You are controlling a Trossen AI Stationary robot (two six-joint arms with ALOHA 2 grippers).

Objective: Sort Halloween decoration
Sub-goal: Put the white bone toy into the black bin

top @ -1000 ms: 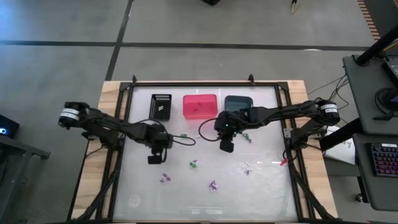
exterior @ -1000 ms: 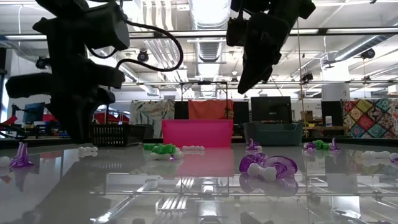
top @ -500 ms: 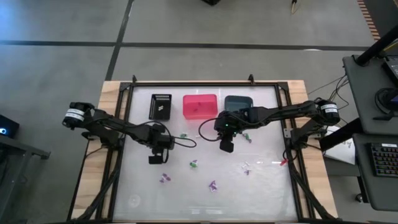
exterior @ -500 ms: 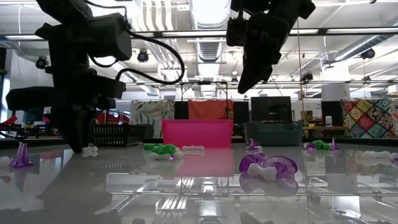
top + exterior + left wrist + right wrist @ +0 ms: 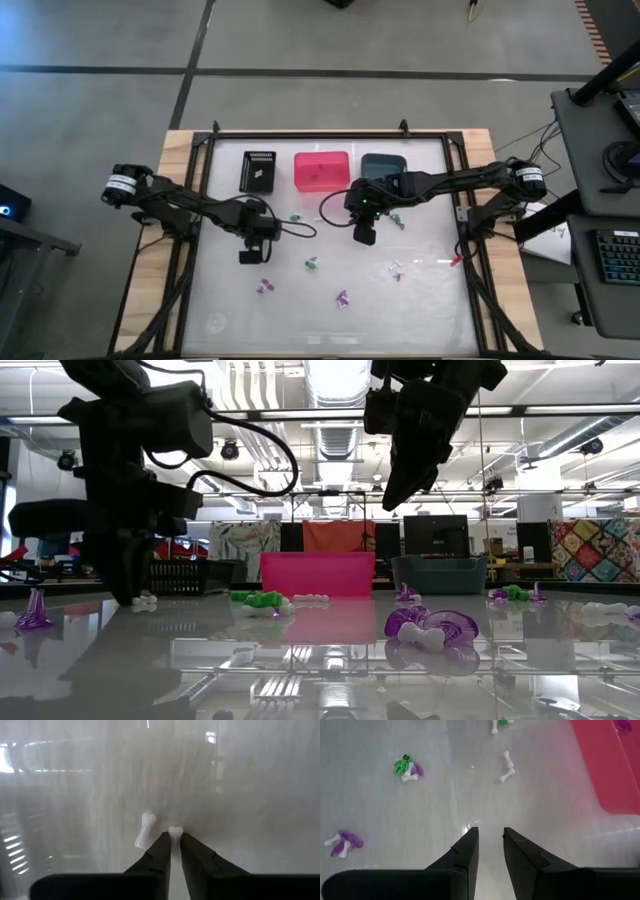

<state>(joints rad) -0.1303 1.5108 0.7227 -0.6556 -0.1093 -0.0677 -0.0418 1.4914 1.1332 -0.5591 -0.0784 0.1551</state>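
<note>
The left gripper (image 5: 171, 851) pinches a small white plastic bone (image 5: 174, 834) by its very end, so it could slip free when lifted.

A: What carries everything?
B: A glossy white table (image 5: 430, 200) in a wooden frame; three bins stand in a row at its far edge: black bin (image 5: 259, 171), pink bin (image 5: 321, 170), teal bin (image 5: 381, 166).
A: And loose on it?
B: Tiny trinkets (image 5: 312, 264) in purple, green and white, scattered nearer the front; white bones (image 5: 507, 766) too.
</note>
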